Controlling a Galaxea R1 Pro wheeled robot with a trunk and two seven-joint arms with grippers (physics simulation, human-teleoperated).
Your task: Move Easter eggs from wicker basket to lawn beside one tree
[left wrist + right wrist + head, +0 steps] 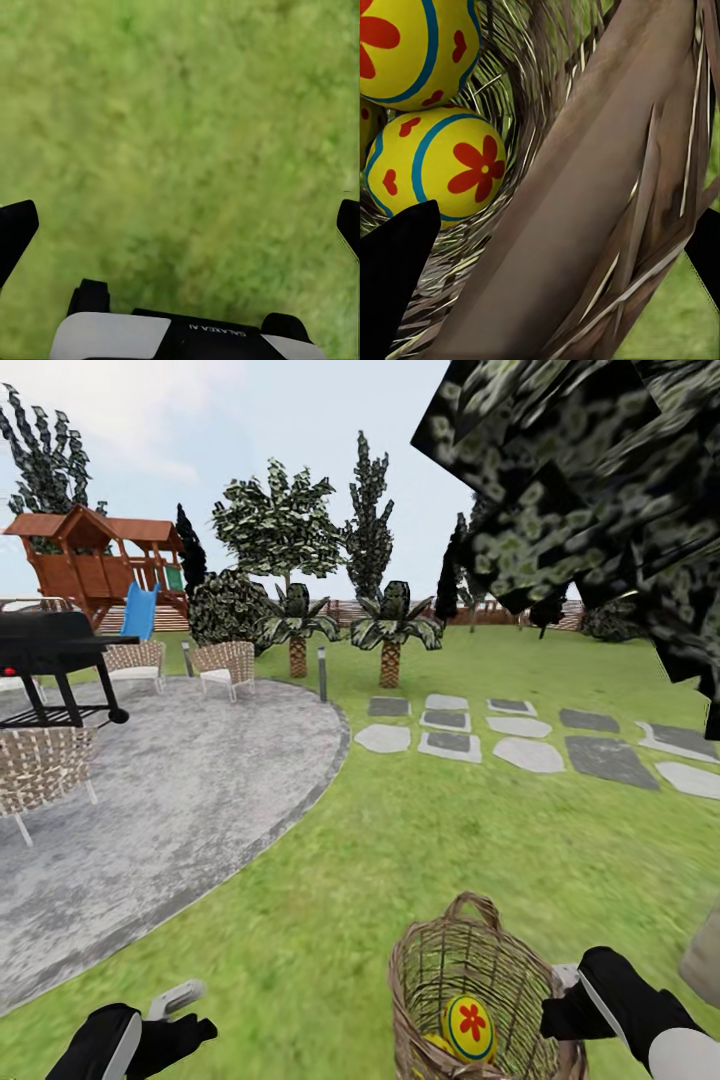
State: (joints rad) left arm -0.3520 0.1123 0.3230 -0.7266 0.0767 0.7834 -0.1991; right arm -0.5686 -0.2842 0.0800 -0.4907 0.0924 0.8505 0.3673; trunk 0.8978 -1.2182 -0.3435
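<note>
The eggs (468, 1028) lie in the basket (430, 970) held above the lawn (420, 840), paving stones (530, 735) beyond it, a patio (170, 800) to its left

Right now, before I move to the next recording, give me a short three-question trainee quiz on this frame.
1. True or false: the wicker basket stands on the grey paving.
2. Multiple choice: the right gripper is (A) above the stepping stones, (B) at the basket's rim, one finger inside and one outside, (C) closed on an Easter egg.
3. Fill in: the left gripper hangs open over bare ____.

Key
1. False: it hangs from the right gripper above the lawn.
2. B: the right wrist view shows the basket wall between its fingers, with Easter eggs lying inside, untouched.
3. Grass.
</note>
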